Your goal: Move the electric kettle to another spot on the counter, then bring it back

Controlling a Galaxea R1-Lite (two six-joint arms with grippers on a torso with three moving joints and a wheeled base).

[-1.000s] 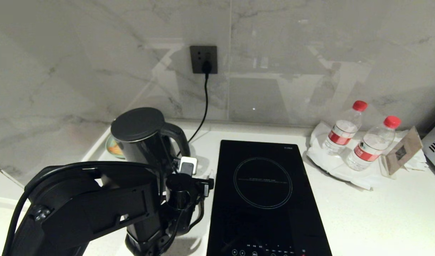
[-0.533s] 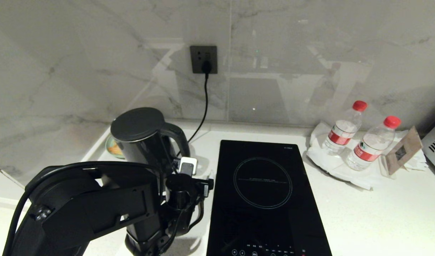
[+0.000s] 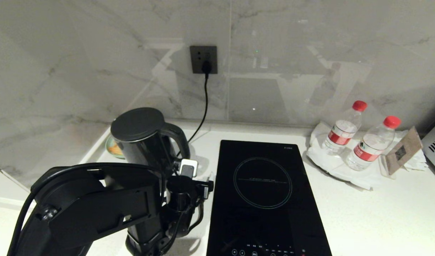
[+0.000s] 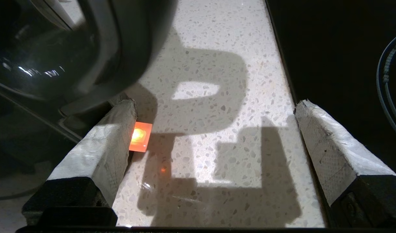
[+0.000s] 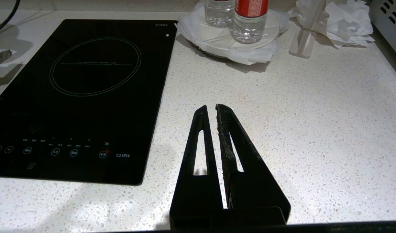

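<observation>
We can read "C21EW" in white letters on the induction hob (image 5: 78, 97), at the front right corner of its black glass, just beside the row of round touch symbols. A small brand word sits at the hob's far right corner; it is too small for us to make out with certainty. The two water bottles (image 3: 340, 129) near the tabletop's far right carry red-and-white labels, and the brown card (image 3: 402, 151) beside them bears a square code, none of it legible.
</observation>
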